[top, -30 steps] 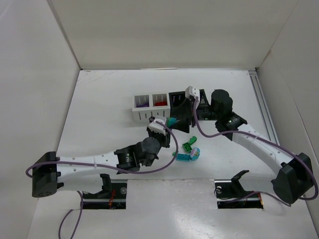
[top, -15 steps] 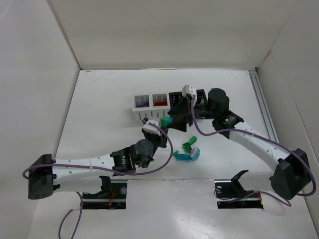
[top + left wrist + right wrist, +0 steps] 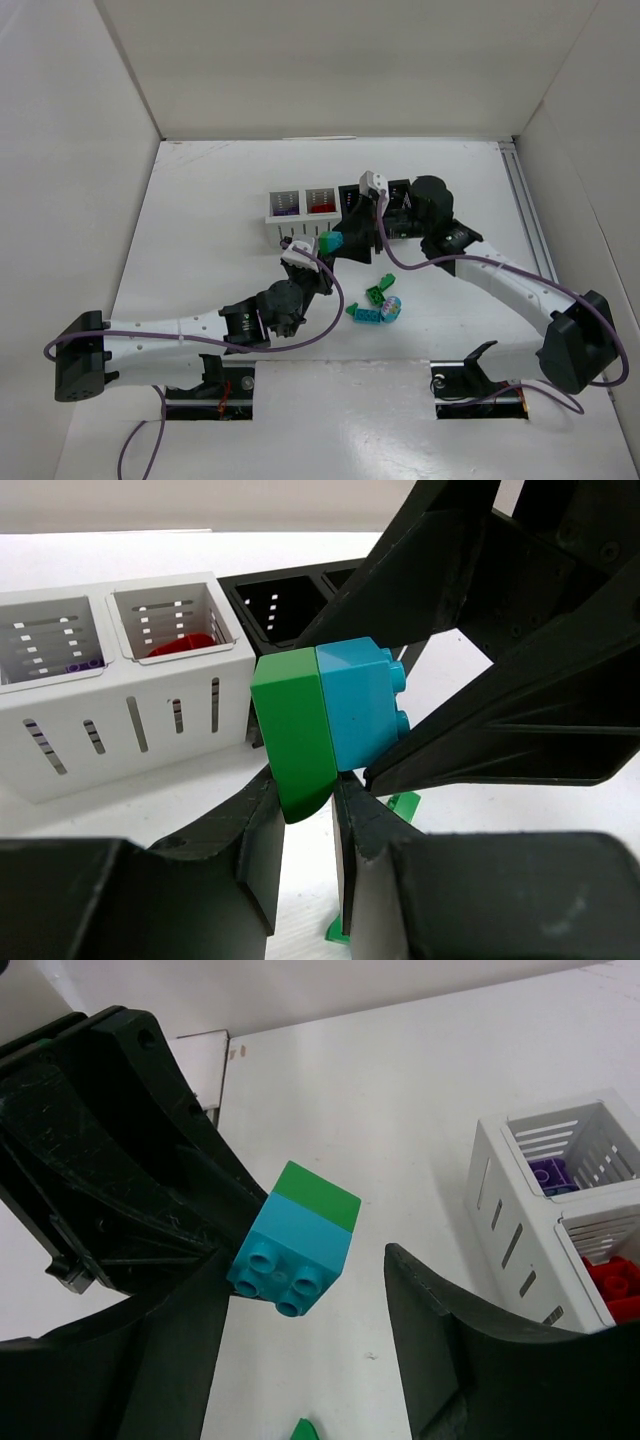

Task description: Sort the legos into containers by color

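Arms tip to tip
The left fingers (image 3: 250, 840) pinch a green-teal brick (image 3: 330, 715); the right fingers (image 3: 450, 1330) (wrist turned leftward) gape either side of it.

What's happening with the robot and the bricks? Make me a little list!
left gripper: shut on the green brick, holding it up in front of the bins
green brick: stuck to a teal brick
right gripper: open, one finger on each side of the teal brick, not squeezing
white bins: a purple brick in one, a red brick in the other
black bins: too dark to see inside
loose bricks: a few green and teal ones lying on the table
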`<state>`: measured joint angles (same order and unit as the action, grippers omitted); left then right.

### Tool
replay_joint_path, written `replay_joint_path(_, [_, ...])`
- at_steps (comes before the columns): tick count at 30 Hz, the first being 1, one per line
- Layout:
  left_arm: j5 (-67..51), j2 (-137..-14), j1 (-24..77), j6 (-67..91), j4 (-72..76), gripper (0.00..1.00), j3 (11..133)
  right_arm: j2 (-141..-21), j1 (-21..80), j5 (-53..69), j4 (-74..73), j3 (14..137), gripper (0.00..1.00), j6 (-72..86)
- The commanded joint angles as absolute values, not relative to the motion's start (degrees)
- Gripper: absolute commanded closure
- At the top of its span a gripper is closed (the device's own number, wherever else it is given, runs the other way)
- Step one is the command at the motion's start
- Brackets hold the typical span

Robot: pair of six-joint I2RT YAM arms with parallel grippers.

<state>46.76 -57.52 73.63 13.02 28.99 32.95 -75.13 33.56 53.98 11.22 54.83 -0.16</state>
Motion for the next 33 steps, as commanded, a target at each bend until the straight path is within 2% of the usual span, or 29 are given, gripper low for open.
replay_joint_path(1, [45.6,-56.5,73.9,12.6,33.3,1.0,32.3,-75.1,33.8,54.1,15.0,58.3,0.32,-0.7])
replay_joint_path(6, [45.6,-57.1,73.9,12.0,33.3,1.0,32.3,-75.7,33.8,54.7,16.3,58.3,0.34,0.4])
replay_joint_path(9, [45.1,-57.7,73.9,11.5,33.3,1.0,32.8,-76.3,33.8,54.7,17.6,58.3,0.46,1.6])
replay_joint_path(10, [45.1,-57.7,73.9,11.5,33.3,1.0,32.8,-76.3,33.8,54.7,17.6,58.3,0.55,1.6])
replay_joint_path(11, [45.1,-57.7,73.9,11.5,33.3,1.0,32.8,-76.8,33.8,54.7,18.2,58.3,0.59,1.6])
replay_joint_path(18, [49.9,-57.7,72.7,14.8,30.0,1.0,35.1,-77.3,31.7,54.7,18.9,56.0,0.83,-0.4])
replay_joint_path(25, [43.0,-54.1,64.0,18.9,26.5,1.0,34.3,-74.9,26.1,54.7,18.9,52.8,0.96,-2.5])
replay_joint_path(28, [38.4,-53.6,59.5,19.5,24.4,1.0,34.3,-74.4,23.7,55.2,18.9,51.4,0.96,-3.1])
replay_joint_path(33, [35.3,-53.6,57.6,18.5,24.3,1.0,34.9,-74.4,22.5,56.0,18.4,52.4,0.97,-5.7])
